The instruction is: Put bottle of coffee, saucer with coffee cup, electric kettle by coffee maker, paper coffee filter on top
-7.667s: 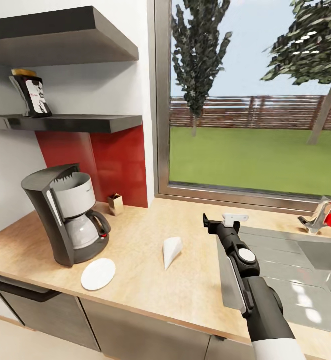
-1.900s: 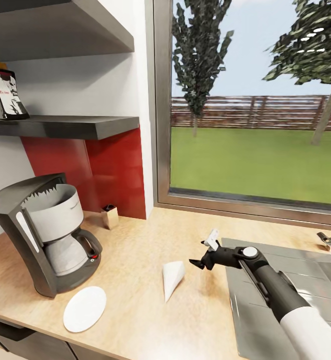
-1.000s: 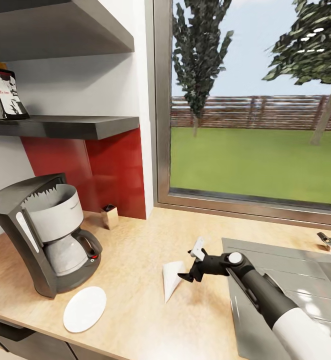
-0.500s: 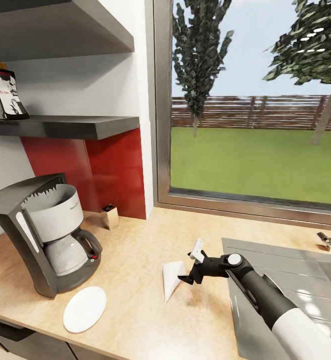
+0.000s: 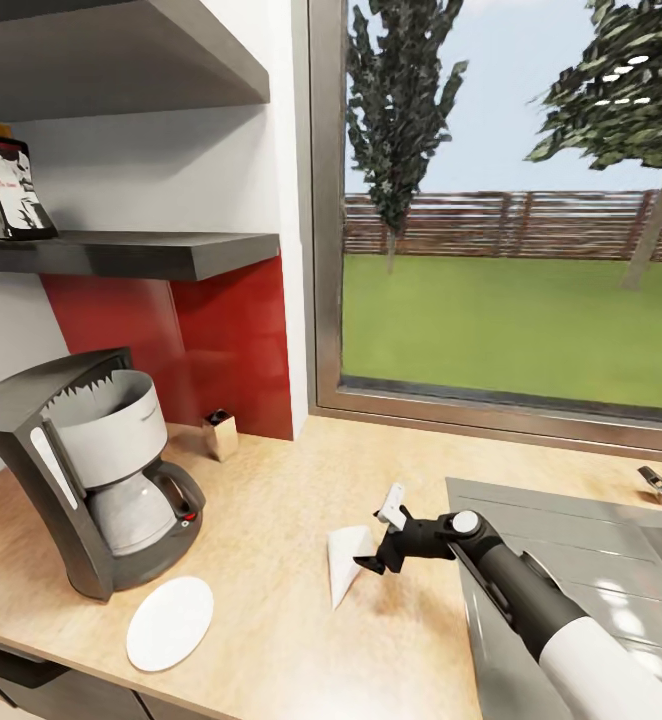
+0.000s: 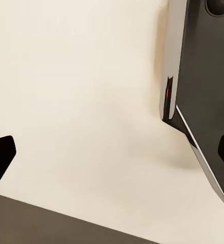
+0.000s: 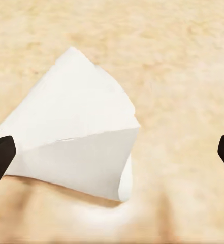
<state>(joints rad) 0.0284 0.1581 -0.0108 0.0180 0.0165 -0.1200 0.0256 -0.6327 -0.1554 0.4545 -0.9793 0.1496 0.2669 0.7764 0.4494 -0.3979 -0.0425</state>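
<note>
Beige kitchen countertop (image 5: 271, 520) carries the paper coffee filter (image 7: 76, 142), lying between the right gripper's (image 5: 383, 530) widely spread jaws, untouched.

The right arm's white cylindrical forearm shell (image 5: 611, 672) narrows into a glossy black wrist segment (image 5: 516, 590). Just behind the black two-fingered right gripper (image 5: 383, 540) sits a round white cap (image 5: 464, 521). The gripper carries a small white camera (image 5: 394, 498).
</note>
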